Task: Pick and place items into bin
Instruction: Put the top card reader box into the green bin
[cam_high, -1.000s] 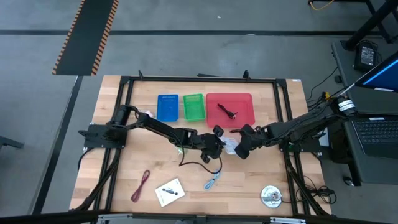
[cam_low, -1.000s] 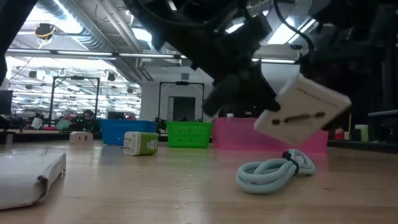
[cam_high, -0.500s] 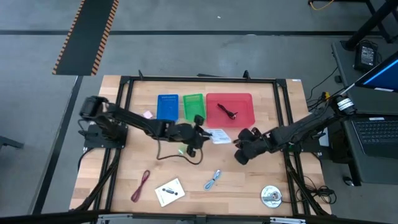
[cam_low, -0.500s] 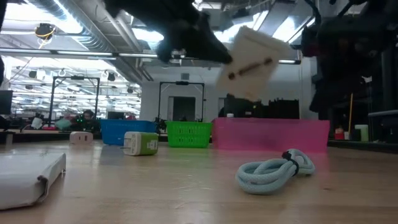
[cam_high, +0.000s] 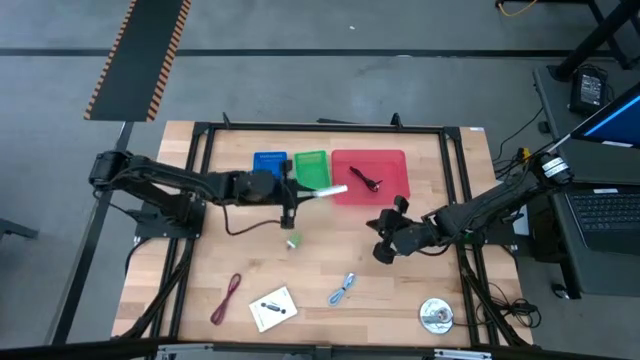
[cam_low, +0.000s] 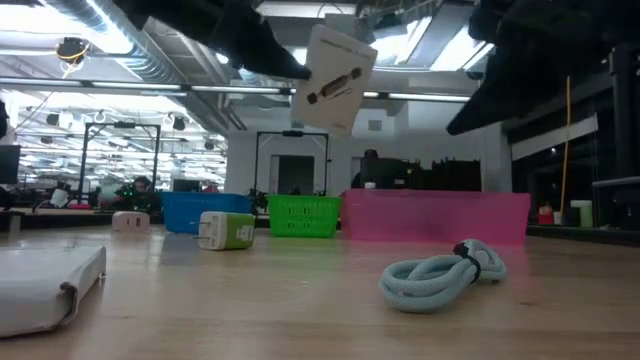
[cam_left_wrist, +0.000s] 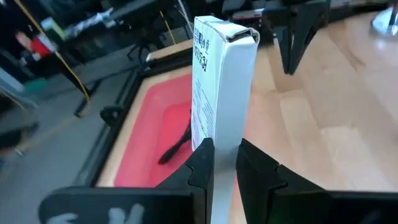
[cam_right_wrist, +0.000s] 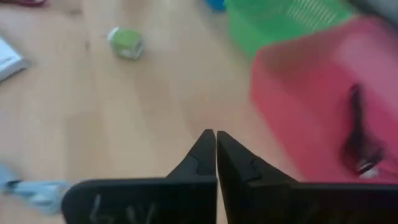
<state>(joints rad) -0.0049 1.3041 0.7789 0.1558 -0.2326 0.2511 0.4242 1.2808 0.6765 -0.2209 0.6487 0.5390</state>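
My left gripper (cam_high: 305, 194) is shut on a white printed packet (cam_high: 333, 192), held in the air just near of the green bin (cam_high: 311, 171) and the red bin (cam_high: 371, 176). The low view shows the packet (cam_low: 335, 78) high above the table. My right gripper (cam_high: 376, 228) is shut and holds nothing, right of the table's middle. A small black piece (cam_high: 366, 181) lies in the red bin. On the table lie a green-white piece (cam_high: 292, 241), a light-blue cable loop (cam_high: 343, 289), a maroon cable loop (cam_high: 229, 297) and another white packet (cam_high: 273, 308). My left gripper pinches the white packet's two broad faces at its lower end (cam_left_wrist: 222, 138) between its two fingers. The packet stands up from the fingers on edge, and from above only its thin edge shows. It is lifted clear of the table and the bins.
A blue bin (cam_high: 269, 172) stands left of the green one at the far side. A round silvery object (cam_high: 435, 315) lies at the near right corner. A black frame runs around the tabletop. Bare wood lies between the bins and the near items.
My left gripper has carried the white packet from the table's middle up and toward the far left, to the near side of the green and red bins, rolling it onto its edge. My right gripper has turned at the wrist and moved a little up and sideways, shut.
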